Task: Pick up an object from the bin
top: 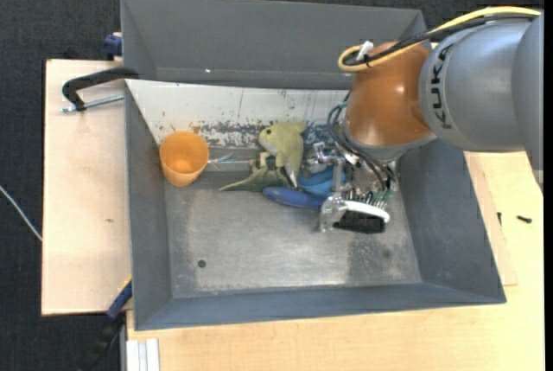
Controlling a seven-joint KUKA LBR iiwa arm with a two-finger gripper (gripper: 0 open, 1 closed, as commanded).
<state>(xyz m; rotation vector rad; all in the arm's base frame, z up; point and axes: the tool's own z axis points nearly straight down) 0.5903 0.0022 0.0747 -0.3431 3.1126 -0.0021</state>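
My gripper (339,181) hangs low in the right half of the bin, under the arm's orange cover. It is right over a blue object (298,193) that lies flat on the floor. A yellow-green soft toy (281,153) leans against the blue object just left of the gripper. A black and white object (358,219) lies directly below the gripper, on its right side. Which of these the gripper touches is hidden by its own body.
An orange cup (182,157) stands by the left wall, well away from the gripper. The arm and its orange cover hide the bin's right rear corner. Bare floor stretches along the front and left of the bin.
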